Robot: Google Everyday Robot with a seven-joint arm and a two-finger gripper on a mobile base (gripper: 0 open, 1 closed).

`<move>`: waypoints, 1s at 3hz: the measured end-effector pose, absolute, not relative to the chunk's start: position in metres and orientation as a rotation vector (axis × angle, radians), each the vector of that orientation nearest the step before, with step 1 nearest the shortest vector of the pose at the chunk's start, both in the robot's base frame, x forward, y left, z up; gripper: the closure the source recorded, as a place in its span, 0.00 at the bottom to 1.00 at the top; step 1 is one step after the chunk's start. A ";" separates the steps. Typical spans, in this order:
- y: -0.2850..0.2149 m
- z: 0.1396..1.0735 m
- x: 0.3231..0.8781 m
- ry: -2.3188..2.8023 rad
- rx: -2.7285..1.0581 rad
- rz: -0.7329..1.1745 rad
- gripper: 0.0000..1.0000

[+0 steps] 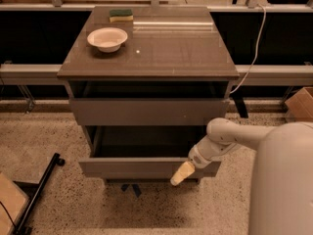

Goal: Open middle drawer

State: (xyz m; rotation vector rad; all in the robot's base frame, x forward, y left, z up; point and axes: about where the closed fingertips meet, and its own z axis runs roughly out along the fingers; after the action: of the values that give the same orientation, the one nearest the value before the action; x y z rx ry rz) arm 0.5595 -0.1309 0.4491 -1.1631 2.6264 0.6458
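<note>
The middle drawer (137, 168) stands well out from the front of the cabinet (146, 58), with its flat grey-brown front facing the camera. Its long axis runs side to side across the cabinet's width, and the wide dark tray behind the front lies open to above. Over it the top drawer (146, 111) sits only a little out of the cabinet, with a dark gap under the cabinet's top edge. The gripper (181, 174) is at the right part of the middle drawer's front, its pale tip angled down and to the left over the front's lower edge. Whether it is open or closed cannot be told, but it has hold of nothing. The white arm (230, 135) comes in from the right of the cabinet, bent at a rounded joint just off the drawer's right corner, and the robot's broad pale body (283, 180) fills the space to the right of the cabinet's front. Speckled floor (146, 209) lies bare in front of the pulled-out drawer. To the cabinet's lower left stands a black wheeled leg (41, 190), and to its right, further back, a cardboard box (301, 104). On the cabinet's top sit a white bowl (107, 38) near the left edge and a green-and-yellow sponge (121, 15) at the back. A pale cable (254, 48) hangs beside the cabinet's right side.
</note>
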 end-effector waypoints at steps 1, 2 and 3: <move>-0.133 0.449 0.556 2.643 -1.178 0.632 0.00; -0.122 0.441 0.565 2.559 -1.152 0.773 0.00; -0.113 0.434 0.566 2.465 -1.122 0.948 0.22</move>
State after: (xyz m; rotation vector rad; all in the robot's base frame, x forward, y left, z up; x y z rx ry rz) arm 0.5663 -0.1130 0.4338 -1.1223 2.4646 0.9484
